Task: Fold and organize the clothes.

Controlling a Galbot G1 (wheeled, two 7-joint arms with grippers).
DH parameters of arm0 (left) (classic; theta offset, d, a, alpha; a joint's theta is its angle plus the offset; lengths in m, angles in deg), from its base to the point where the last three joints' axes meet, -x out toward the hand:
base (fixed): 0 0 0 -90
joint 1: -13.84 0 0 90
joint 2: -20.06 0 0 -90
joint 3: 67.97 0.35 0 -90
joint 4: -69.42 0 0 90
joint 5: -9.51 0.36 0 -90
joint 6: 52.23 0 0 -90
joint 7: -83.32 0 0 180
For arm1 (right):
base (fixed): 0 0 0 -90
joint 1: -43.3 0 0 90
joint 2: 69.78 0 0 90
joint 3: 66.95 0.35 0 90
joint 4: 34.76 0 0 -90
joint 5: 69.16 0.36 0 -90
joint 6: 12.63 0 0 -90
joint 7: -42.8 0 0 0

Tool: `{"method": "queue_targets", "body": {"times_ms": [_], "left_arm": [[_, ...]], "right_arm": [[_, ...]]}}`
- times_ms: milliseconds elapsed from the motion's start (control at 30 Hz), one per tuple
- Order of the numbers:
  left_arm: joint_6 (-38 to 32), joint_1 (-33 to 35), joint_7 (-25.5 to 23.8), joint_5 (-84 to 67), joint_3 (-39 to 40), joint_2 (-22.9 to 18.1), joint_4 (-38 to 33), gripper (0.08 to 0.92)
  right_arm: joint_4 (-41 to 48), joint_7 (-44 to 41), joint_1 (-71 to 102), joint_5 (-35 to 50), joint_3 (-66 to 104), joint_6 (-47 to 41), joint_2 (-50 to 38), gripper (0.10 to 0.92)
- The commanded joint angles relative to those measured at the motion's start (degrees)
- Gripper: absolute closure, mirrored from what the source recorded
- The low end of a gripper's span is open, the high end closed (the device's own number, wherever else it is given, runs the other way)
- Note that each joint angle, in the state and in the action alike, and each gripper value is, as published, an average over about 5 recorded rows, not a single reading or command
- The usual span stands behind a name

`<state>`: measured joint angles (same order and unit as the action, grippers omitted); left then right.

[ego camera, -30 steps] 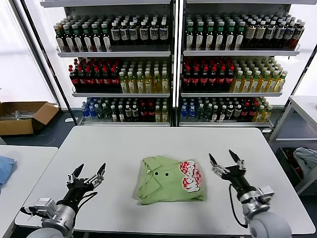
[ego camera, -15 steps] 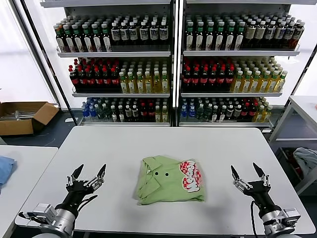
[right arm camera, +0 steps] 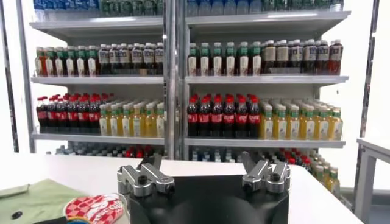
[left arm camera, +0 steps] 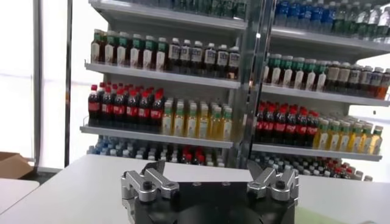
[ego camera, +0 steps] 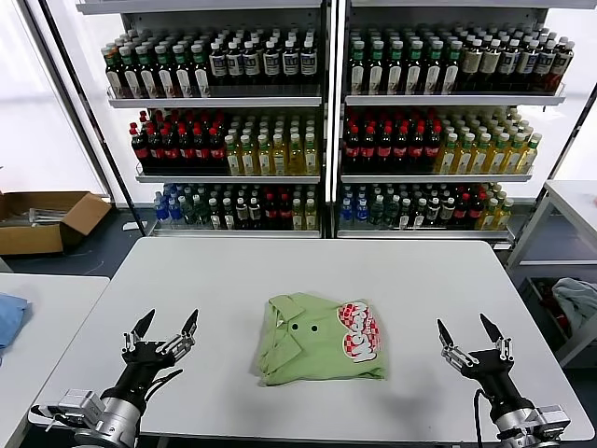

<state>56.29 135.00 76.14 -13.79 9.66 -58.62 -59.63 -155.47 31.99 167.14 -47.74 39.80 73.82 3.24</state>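
The light green polo shirt [ego camera: 318, 339] lies folded into a compact rectangle at the middle of the grey table [ego camera: 233, 280], collar and dark buttons to the left, red-and-white graphic to the right. Part of it shows in the right wrist view [right arm camera: 49, 204]. My left gripper [ego camera: 166, 330] is open and empty near the table's front left, well left of the shirt. My right gripper [ego camera: 466, 331] is open and empty near the front right, well right of the shirt. Both sets of jaws are spread wide in the wrist views [left arm camera: 207, 176] [right arm camera: 201, 170].
Tall shelves of bottled drinks [ego camera: 326, 121] stand behind the table. A cardboard box [ego camera: 47, 219] sits on the floor at far left. A second table with a blue cloth [ego camera: 7, 317] is at left. Another surface with grey-blue cloth [ego camera: 578, 303] is at right.
My right gripper pulled back from beside the shirt toward the table's front right edge and lowered. My left gripper drifted slightly back. The shirt has not moved.
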Motion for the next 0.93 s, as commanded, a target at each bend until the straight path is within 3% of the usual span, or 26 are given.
{"method": "queue_targets", "body": {"times_ms": [33, 933], "left_arm": [[-0.57, 0.53, -0.21, 0.26, -0.2, -0.1, -0.3, 0.177], [-0.65, 1.05, -0.11, -1.7, -2.01, -0.04, -1.95, 0.177]], "right_arm": [[-0.37, -0.24, 1.02, -0.6, 0.19, 0.77, 0.43, 0.203], [0.28, -0.55, 0.97, -1.02, 0.4, 0.97, 0.15, 0.203]]}}
